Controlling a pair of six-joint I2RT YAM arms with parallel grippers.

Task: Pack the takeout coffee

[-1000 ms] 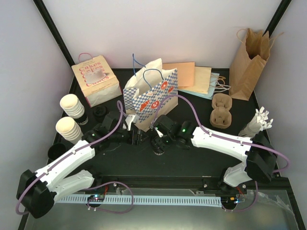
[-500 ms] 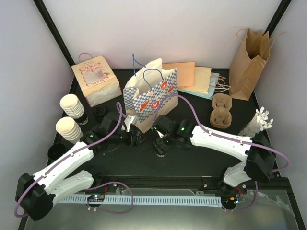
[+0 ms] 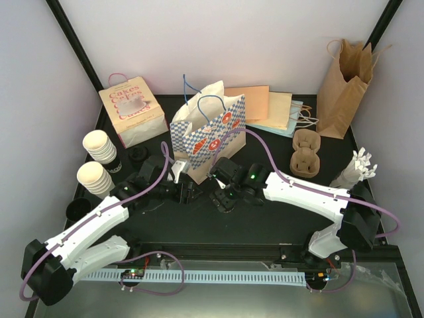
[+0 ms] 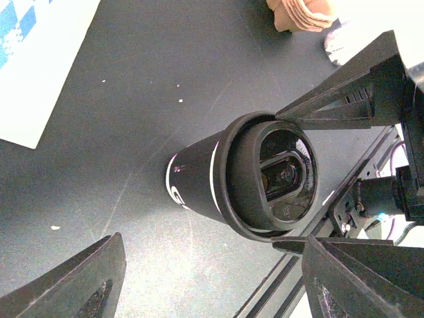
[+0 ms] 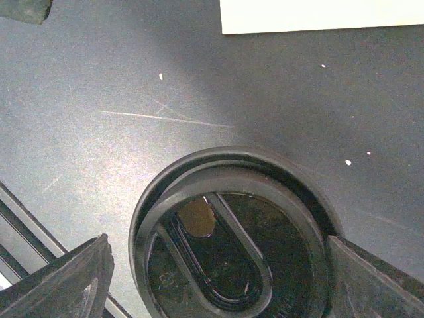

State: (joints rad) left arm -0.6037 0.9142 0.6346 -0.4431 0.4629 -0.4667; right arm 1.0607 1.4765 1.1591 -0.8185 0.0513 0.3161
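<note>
A black takeout cup with a black lid stands upright on the table's dark top, just in front of the checked bag. My right gripper hangs over the lid, open; its left finger stands off the lid and its right finger sits at the rim. In the top view the right gripper covers most of the cup. My left gripper is open just left of the cup, holding nothing; in the top view the left gripper faces the right one. Two stacks of cream paper cups stand at the far left.
A blue-and-white checked paper bag stands open behind both grippers. A pink "Cakes" box is at the back left. Flat paper bags, a brown bag and a pulp cup carrier are on the right. Black lids lie near the cream cups.
The right gripper's jaws have widened around the lid. The left gripper has shifted slightly and stayed open. The cup has shifted slightly to the right.
</note>
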